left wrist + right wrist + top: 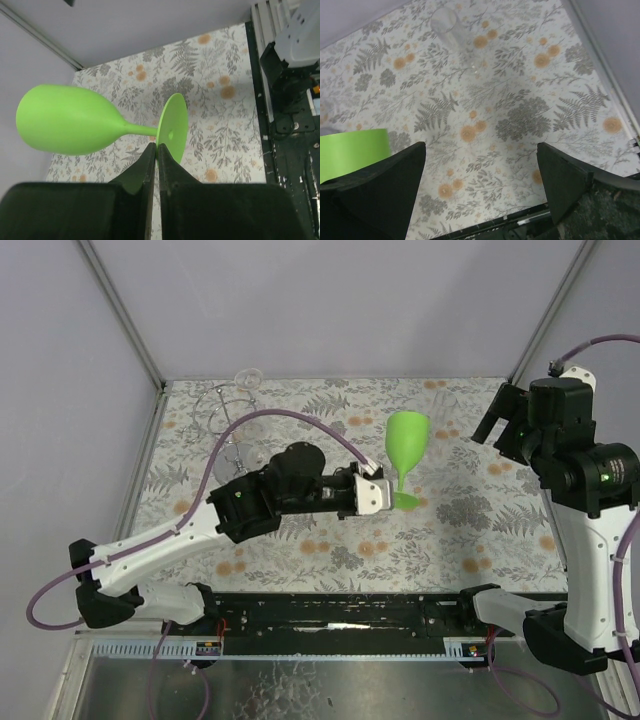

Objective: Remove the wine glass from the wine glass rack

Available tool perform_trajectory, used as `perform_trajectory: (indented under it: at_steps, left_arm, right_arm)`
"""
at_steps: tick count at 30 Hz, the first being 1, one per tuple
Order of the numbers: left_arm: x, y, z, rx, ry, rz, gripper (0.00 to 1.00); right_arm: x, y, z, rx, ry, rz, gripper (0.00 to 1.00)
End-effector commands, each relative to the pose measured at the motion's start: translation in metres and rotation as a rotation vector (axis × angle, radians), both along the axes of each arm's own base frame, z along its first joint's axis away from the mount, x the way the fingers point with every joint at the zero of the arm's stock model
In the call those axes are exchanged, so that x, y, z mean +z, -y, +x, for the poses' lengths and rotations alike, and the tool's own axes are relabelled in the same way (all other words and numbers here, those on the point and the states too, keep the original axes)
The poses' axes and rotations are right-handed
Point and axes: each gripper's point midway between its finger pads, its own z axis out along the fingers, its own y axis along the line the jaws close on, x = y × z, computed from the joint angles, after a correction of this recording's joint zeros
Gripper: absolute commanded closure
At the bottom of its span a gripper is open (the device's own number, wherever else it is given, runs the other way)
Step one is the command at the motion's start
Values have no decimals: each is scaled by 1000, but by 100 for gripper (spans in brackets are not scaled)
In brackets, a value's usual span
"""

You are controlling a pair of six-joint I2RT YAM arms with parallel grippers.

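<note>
Two arms stand at the near edge of the fern-and-flower table (pixel 330 550). The left gripper (pixel 156 147) is clamped tight on the rim of the round foot of the one green wine glass (pixel 407 440). That glass is held on its side near the middle of the table, well apart from the wine glass rack (pixel 225 415); whether its foot touches the table top I cannot tell. The right gripper (pixel 481 150) hangs raised at the right with its jaws spread wide, grasping nothing. Beyond it, one clear glass (pixel 445 22) shows on the table, alone. At the far left corner is the single wire rack, with clear glassware about it that is too faint to count.
</note>
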Motion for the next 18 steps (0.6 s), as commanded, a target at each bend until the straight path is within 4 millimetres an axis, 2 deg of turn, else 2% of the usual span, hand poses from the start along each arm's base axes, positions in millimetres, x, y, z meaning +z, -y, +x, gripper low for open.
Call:
perform_trajectory:
  at_steps: [1, 10, 12, 18]
  left_arm:
    - [-10, 2, 7, -6, 219, 23, 100]
    - [-74, 8, 19, -42, 495, 159, 100]
    - [-80, 10, 20, -54, 534, 170, 100]
    - [-94, 14, 22, -85, 616, 204, 100]
  right_arm:
    - [-16, -36, 3, 126, -73, 142, 1]
    - [-60, -106, 11, 395, -208, 420, 1]
    - [-73, -116, 11, 429, -243, 479, 1]
    - [-86, -132, 17, 481, -266, 571, 1]
